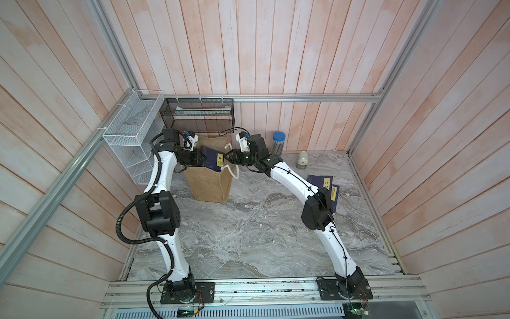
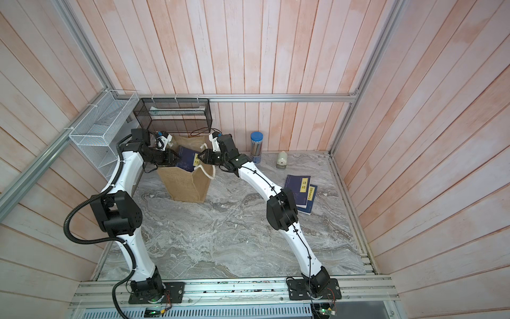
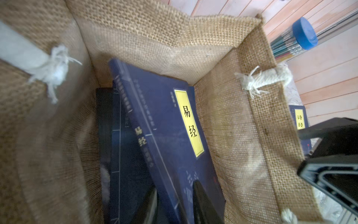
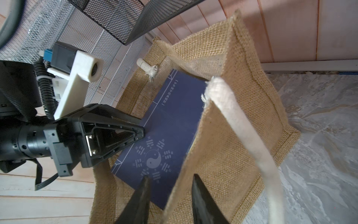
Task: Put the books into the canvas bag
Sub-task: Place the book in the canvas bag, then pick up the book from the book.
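the navy book (image 3: 164, 126) sits tilted inside the canvas bag (image 1: 209, 182), which stands at the far left corner of the bench (image 1: 262, 226). the left end effector (image 3: 175, 186) has a finger on each side of the book's corner. the right end effector (image 4: 170, 176) straddles the bag's wall. whether either one really pinches, i cannot tell. a pull on this soft wall could tip the bag, i think.

A tan bag (image 1: 211, 185) stands at the far left of the bench (image 1: 248, 234), with a navy book (image 1: 210, 159) tilted in its mouth. The left hand (image 1: 203, 158) is at the book's edge and the right hand (image 1: 226, 158) at the opposite rim. Two more books (image 1: 317, 181) lie overlapping at right.
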Available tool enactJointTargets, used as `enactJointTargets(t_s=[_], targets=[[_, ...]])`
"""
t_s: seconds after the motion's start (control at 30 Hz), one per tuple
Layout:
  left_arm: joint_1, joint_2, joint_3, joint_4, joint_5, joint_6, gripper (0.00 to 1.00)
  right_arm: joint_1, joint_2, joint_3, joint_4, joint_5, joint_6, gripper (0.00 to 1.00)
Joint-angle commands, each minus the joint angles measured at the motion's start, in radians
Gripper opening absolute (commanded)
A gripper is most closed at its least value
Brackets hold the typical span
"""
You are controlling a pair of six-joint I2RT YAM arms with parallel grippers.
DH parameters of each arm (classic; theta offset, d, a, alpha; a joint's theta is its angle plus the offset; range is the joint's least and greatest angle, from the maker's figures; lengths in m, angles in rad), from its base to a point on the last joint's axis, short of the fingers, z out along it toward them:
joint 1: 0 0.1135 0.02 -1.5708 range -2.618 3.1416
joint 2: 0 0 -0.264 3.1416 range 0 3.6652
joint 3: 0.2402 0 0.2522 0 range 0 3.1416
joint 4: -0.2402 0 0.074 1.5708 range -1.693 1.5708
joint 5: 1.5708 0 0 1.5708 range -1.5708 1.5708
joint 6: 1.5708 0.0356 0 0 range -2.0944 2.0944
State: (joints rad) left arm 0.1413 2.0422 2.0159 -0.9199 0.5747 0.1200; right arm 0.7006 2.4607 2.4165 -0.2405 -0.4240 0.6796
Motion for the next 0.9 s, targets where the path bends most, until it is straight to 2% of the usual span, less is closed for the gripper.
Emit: enactJointTargets(t_s=[0.0,0.3,0.5,0.67,0.87], targets=[[0.0,-0.005,0.033,0.03,-0.032,-0.011,0.38,-0.011,-0.018,-0.002,-0.013,0.003,-0.019,0.38],[0.0,-0.142,0.014,0.132,-0.076,-0.061,0.42,-0.026,-0.086,-0.041,-0.055,0.03,-0.041,0.4],[-0.02,-0.3,-0.131,0.28,-0.055,-0.149,0.42,-0.044,-0.187,-0.171,-0.058,0.045,-0.065,0.41],[-0.093,-0.439,-0.307,0.428,-0.053,-0.236,0.42,-0.091,-0.334,-0.396,-0.034,0.081,-0.083,0.43],[-0.221,-0.512,-0.472,0.562,-0.068,-0.332,0.42,-0.222,-0.589,-0.859,0.099,0.109,-0.039,0.44]])
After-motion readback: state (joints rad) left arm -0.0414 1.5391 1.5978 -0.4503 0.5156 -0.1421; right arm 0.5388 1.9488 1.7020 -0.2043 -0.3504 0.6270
